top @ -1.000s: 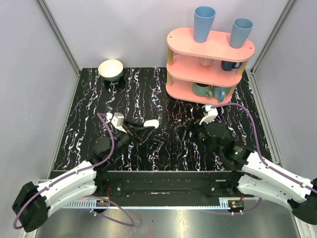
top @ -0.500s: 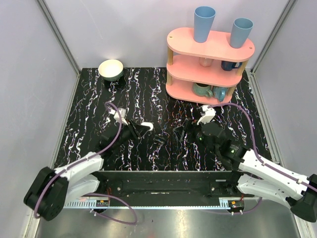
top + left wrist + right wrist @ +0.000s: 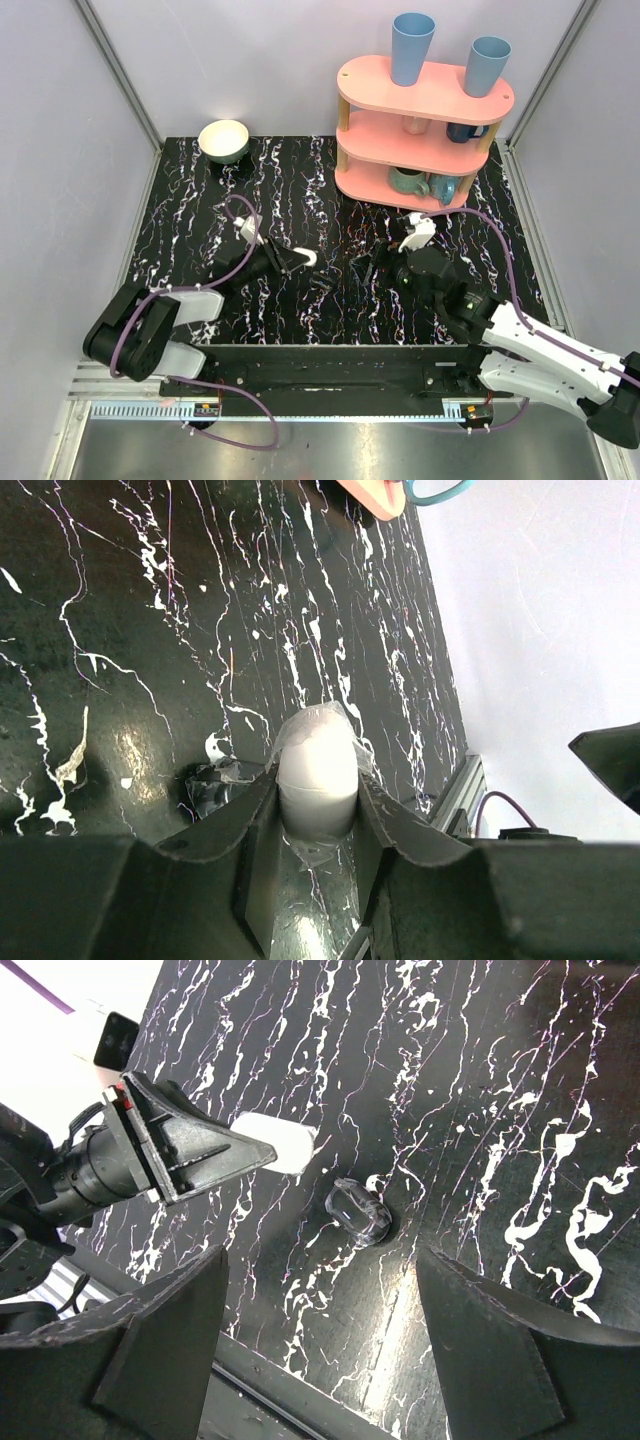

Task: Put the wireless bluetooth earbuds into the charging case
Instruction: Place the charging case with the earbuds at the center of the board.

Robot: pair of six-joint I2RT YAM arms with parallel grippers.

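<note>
The left gripper (image 3: 316, 798) is clamped on the charging case (image 3: 317, 750). The case juts past the fingertips, its long axis along the fingers, pointing right toward the wide-open right gripper (image 3: 321, 1251). Since a second ago the left arm has folded back toward its base, drawing the case slightly nearer. A small glossy object (image 3: 358, 1211) lies on the table (image 3: 200, 220) between the grippers. The pink shelf (image 3: 425, 100) holds mugs (image 3: 408, 181).

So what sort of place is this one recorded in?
Probably a lab test cell staged like a kitchen: plain panel walls on aluminium posts, a black marble-patterned tabletop, and a pink shelf of cups.
</note>
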